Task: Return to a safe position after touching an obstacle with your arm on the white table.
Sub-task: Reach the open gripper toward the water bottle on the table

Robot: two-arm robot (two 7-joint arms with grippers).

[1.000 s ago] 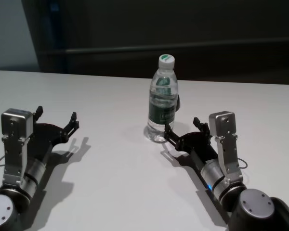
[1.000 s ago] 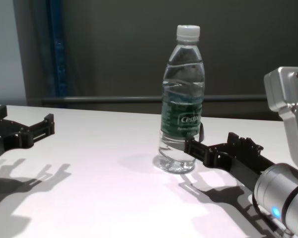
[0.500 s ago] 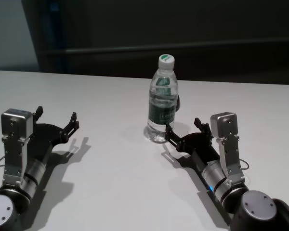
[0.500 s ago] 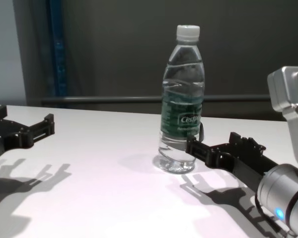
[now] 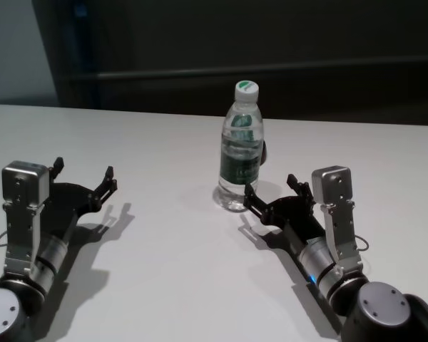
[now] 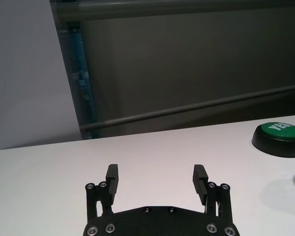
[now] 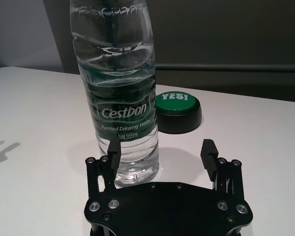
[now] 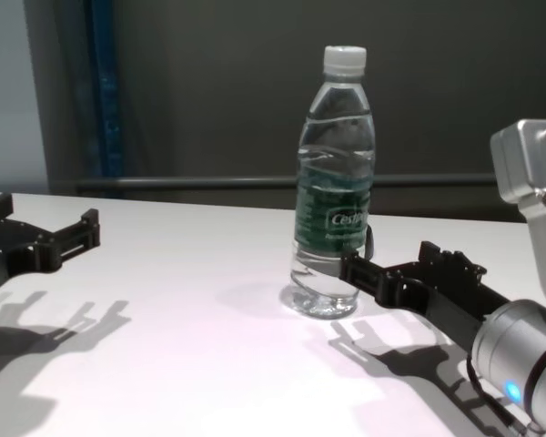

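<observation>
Head view: the water bottle (image 5: 240, 149) stands upright on the white table (image 5: 171, 271), the landmark for all below.
Right gripper: the right gripper (image 5: 271, 197) sits low just beside the bottle's base, fingers spread and holding nothing; its nearer fingertip (image 7: 114, 149) is at the bottle's wall, contact or a hair's gap, cannot tell.
Change: over the last second the right arm has crept back only slightly; the bottle has not shifted.
Left gripper: the left gripper (image 5: 83, 179) rests well to the bottle's left, released, idle.
Behind the bottle: a green-topped button (image 7: 178, 112).
Meaning: the retreat looks barely begun.
</observation>
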